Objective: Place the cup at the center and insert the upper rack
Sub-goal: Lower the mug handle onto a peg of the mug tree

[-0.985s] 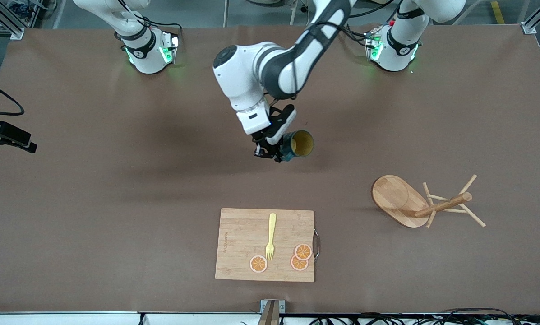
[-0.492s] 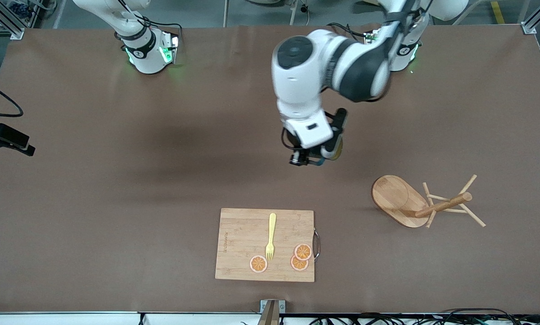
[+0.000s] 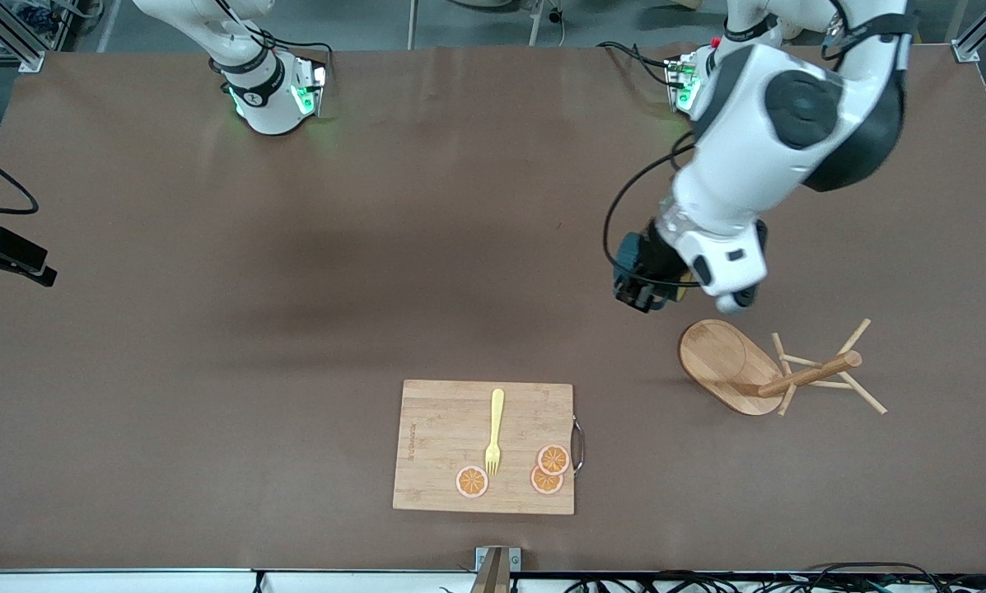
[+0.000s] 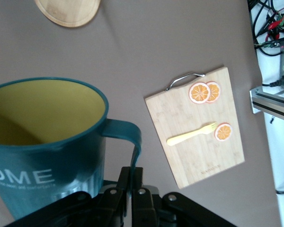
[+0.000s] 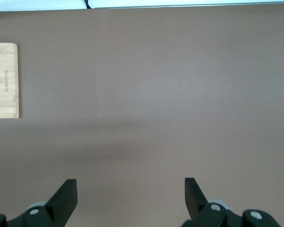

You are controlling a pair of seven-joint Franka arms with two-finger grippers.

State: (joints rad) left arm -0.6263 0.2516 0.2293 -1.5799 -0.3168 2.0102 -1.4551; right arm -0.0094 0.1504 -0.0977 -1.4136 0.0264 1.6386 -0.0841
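Note:
The cup (image 4: 42, 142), dark teal with a yellow inside, hangs tipped on its side by its handle (image 4: 128, 137). My left gripper (image 4: 136, 177) is shut on that handle. In the front view the cup (image 3: 627, 254) shows partly under the left hand, with the left gripper (image 3: 653, 282) up over bare table beside the upper rack's base. The upper rack (image 3: 806, 375) stands upright toward the left arm's end, its oval base (image 3: 723, 362) flat on the table and its pegs spread. My right gripper (image 5: 131, 189) waits open over bare table, with nothing between its fingers.
A bamboo cutting board (image 3: 484, 446) lies near the table's front edge, with a yellow fork (image 3: 494, 432) and three orange slices (image 3: 552, 459) on it. Both wrist views show the board (image 4: 199, 127) (image 5: 4, 80). The rack's base (image 4: 68, 9) shows in the left wrist view.
My left arm has swung the cup from over the table's middle toward the left arm's end, to beside the rack's base. The rack, the board and the right gripper's opening are unchanged.

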